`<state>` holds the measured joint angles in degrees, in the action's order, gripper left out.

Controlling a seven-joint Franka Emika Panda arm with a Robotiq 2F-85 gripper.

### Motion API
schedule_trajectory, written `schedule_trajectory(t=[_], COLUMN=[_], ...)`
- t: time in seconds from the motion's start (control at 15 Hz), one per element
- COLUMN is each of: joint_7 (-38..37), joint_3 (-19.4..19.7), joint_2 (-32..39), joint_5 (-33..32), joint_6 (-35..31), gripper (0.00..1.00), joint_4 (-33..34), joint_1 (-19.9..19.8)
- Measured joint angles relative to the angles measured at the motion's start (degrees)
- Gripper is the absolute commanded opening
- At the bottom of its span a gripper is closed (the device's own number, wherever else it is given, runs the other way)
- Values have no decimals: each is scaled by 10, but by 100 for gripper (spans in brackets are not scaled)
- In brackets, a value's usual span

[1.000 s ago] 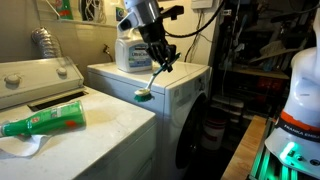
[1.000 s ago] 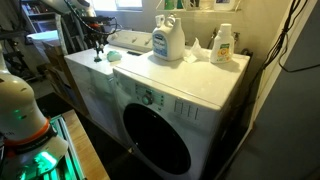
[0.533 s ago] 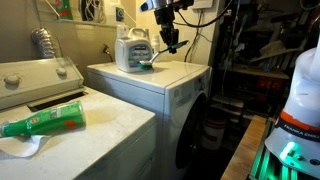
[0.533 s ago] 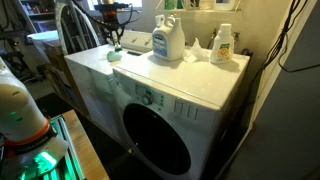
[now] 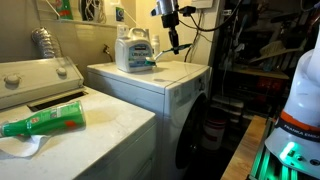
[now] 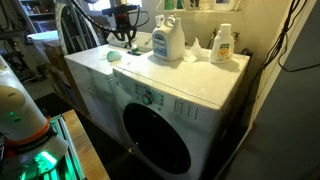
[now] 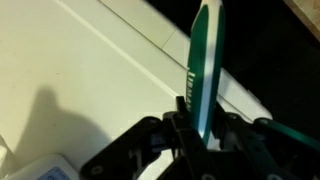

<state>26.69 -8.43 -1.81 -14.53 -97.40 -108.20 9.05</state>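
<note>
The pincer [image 7: 195, 122] is clamped on a long green stick [image 7: 203, 60] that juts out from between its fingers. Below the pincer lies the washer's white top surface [image 5: 175, 73]. A detergent jug [image 5: 130, 50] stands just beside the pincer.

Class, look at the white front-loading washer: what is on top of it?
A large detergent jug and a smaller bottle stand on the washer top. The gripper, shut on a green-and-white scrub brush, hangs above it. Anything behind the jug is hidden.
</note>
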Motion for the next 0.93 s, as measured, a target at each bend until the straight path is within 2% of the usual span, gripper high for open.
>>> schedule_trajectory(t=[0.07,0.13,0.6,0.93], joint_7=[-4,-6,-33,-88], joint_3=[-1,-1,-8,-9], joint_2=[0,0,17,55], joint_5=[0,0,-12,-26], joint_6=[0,0,-12,-58], gripper=[25,6,6,6], joint_4=[-1,-1,20,40], joint_1=[0,1,5,6])
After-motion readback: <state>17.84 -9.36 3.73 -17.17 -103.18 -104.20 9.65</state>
